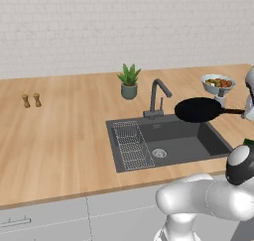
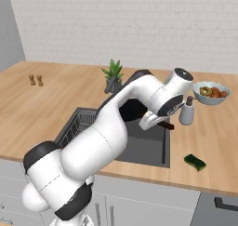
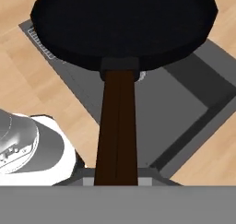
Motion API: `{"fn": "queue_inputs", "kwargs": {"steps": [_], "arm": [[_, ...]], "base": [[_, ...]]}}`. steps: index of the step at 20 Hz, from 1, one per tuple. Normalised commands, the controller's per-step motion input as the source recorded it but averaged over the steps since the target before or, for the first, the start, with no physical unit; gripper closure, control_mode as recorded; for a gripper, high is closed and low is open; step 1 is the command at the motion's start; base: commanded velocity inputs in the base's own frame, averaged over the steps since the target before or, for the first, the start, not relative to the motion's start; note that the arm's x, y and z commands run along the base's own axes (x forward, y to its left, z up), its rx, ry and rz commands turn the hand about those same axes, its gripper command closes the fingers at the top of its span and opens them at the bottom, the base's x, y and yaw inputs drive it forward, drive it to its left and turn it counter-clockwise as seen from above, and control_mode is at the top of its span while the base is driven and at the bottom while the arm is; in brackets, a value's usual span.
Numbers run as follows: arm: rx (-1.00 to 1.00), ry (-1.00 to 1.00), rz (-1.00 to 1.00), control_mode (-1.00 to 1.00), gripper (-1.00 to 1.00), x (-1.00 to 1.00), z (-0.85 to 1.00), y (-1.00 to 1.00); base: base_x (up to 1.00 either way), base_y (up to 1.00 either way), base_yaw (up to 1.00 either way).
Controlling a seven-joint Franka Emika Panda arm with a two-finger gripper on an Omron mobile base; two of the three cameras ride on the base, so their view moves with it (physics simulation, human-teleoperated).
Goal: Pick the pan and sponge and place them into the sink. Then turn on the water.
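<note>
Long wooden counter (image 1: 59, 136) runs across the scene, white brick wall behind it.

White Franka arm rises from the base, elbow bent high, forearm reaching forward and down over the basin; in the right base view the wrist sits above the sink's right half with the hand angled down toward the near-right side.

Dark grey rectangular recessed sink (image 1: 198, 143) is set in the counter, wire rack (image 1: 130, 145) on its left side, round drain (image 1: 159, 153) mid-floor, dark curved faucet (image 1: 158, 97) behind the back rim.

Flat round black frying pan with a long dark brown handle (image 1: 198, 109) is held in the air, roughly level, over the back-right part of the sink. Clear of the basin floor and rim. The hand view looks along the handle (image 3: 117, 126) out to the pan body, with the basin below.

Gripper (image 3: 117, 181) is clamped on the outer end of the pan handle, jaws tight either side of it.

White bowl of fruit (image 2: 211, 93) sits on the counter right of the sink, grey soap dispenser (image 2: 187, 111) just in front of it.

Small potted green plant (image 1: 129, 81) stands behind the sink, left of the faucet.

Small flat green sponge with a yellowish side (image 2: 195, 162) lies on the counter near the sink's front-right corner, apart from the rim.

Two small brown shakers (image 1: 31, 100) stand side by side far left on the counter.
</note>
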Motion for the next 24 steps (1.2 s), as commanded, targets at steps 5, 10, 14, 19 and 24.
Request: {"fn": "queue_inputs", "kwargs": {"steps": [5,10,14,19,24], "arm": [[-0.08,0.02,0.00,-1.00,1.00,0.01,-0.42,0.00],[0.04,-0.04,0.00,-1.00,1.00,0.22,-0.29,0.00],[0.06,-0.02,0.00,-1.00,1.00,0.31,-0.26,0.00],[0.04,0.00,0.04,-1.00,1.00,0.20,-0.34,0.00],[0.00,0.00,0.17,-1.00,1.00,0.12,-0.40,0.00]], "base": [[0.00,0.00,0.00],[0.00,0.00,0.00],[0.00,0.00,0.00],[0.00,0.00,0.00],[0.00,0.00,0.00]]}}
